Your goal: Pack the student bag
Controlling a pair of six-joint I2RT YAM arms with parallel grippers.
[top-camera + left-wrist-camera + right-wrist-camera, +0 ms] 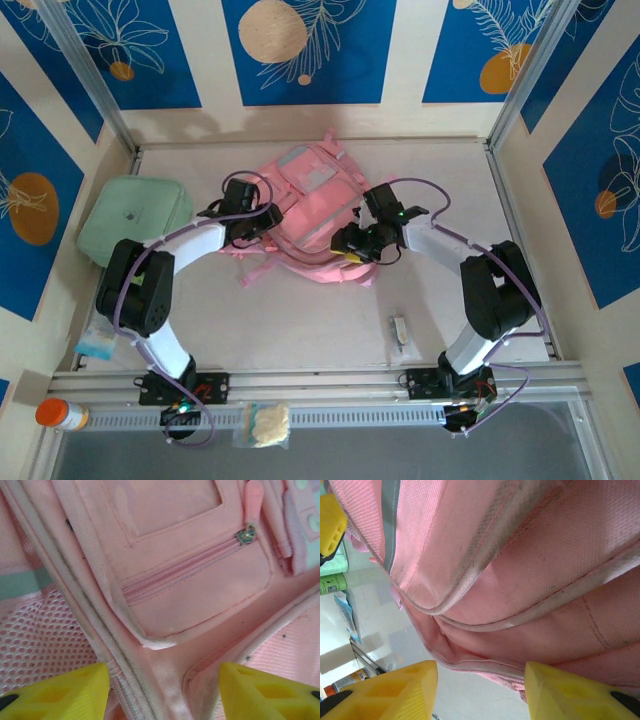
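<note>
Blue floral wall panels (pixel 340 80) — pale tabletop (pixel 300 330) below.

No readable text anywhere. Mint-green square soft case (pixel 140 220): small dark mark on the lid, too small to read. Green printed label (pixel 331 583) at the left edge of the right wrist view: print blurred, illegible. Orange-capped bottle (pixel 62 413) at the near rail: pale label, nothing legible. Small white packet (pixel 399 331) on the table: markings can't be made out.
</note>
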